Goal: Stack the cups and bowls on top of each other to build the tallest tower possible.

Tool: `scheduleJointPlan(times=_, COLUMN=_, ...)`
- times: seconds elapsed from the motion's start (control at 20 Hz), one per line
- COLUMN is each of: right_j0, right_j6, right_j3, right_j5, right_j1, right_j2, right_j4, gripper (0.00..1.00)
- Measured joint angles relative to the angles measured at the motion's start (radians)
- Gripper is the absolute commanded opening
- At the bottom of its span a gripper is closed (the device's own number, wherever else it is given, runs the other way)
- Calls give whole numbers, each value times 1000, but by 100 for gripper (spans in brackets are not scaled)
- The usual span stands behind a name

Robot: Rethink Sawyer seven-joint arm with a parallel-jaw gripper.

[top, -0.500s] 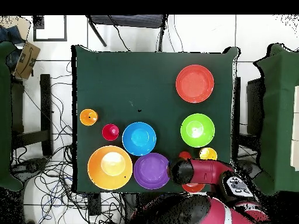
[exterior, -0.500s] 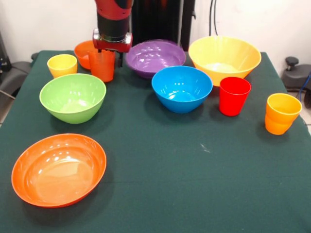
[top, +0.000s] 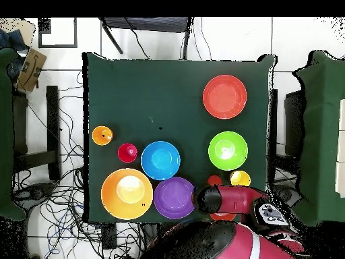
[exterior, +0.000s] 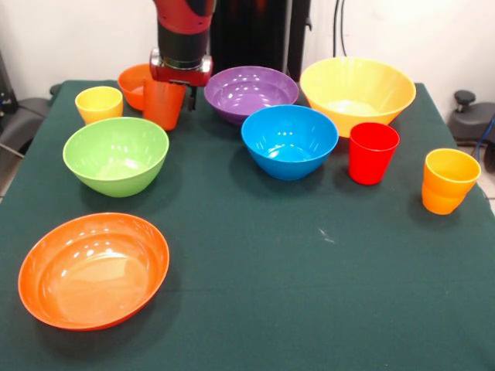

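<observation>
My gripper is shut on the rim of the orange cup and holds it slightly tilted at the table's far left, between the small deep orange bowl and the purple bowl. The green bowl sits just in front of the cup, and the yellow cup is to its left. The blue bowl, big yellow bowl, red cup and yellow-orange cup stand to the right. The wide shallow orange bowl is near left. No tower stands.
In the overhead view the arm covers the gripper, and only a sliver of the orange cup shows beside the yellow cup and the green bowl. The table has a dark green cloth.
The gripper has lifted the orange cup a little and tilted it. The arm has shifted slightly toward the purple bowl. The purple bowl has moved slightly to the right. Nothing else moved.
</observation>
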Motion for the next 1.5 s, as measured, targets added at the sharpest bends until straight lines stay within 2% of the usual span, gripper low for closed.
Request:
scheduleJointPlan(times=0.8, right_j0=2, right_j6=0, right_j3=0, right_j5=-20, right_j1=-10, right_j2=-12, right_j4=0, gripper=100)
scheduleJointPlan(times=1.5, right_j0=2, right_j6=0, right_j3=0, right_j5=-20, right_j1=-62, right_j2=-12, right_j4=0, gripper=100)
